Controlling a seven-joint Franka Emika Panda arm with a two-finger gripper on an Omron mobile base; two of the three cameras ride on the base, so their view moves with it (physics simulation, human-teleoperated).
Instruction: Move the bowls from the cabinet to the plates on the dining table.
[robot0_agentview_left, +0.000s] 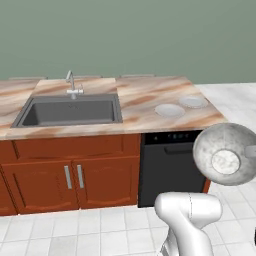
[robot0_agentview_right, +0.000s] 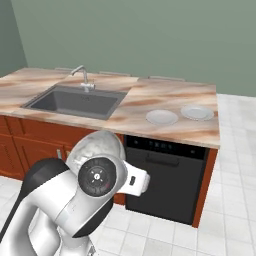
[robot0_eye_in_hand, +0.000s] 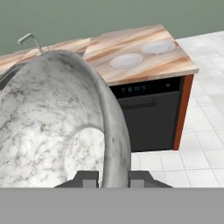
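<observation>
1. The tool (robot0_eye_in_hand: 113, 178) is clamped on the rim of the grey bowl (robot0_eye_in_hand: 52, 127), one finger on each side of the wall.
2. The bowl hangs tilted in mid-air, short of the desk (robot0_agentview_left: 145, 97).
3. Two plates (robot0_agentview_left: 169, 110) (robot0_agentview_left: 193, 102) lie side by side on the desk, right of the sink (robot0_agentview_left: 70, 111), above a dishwasher (robot0_agentview_left: 167, 167).

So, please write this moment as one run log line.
pincer: shut on grey bowl rim | plates: bare, on dining table | stage: carrying

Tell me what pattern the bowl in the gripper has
The bowl is mottled grey and white, marbled with dark veins, clearest in the hand view.
</observation>
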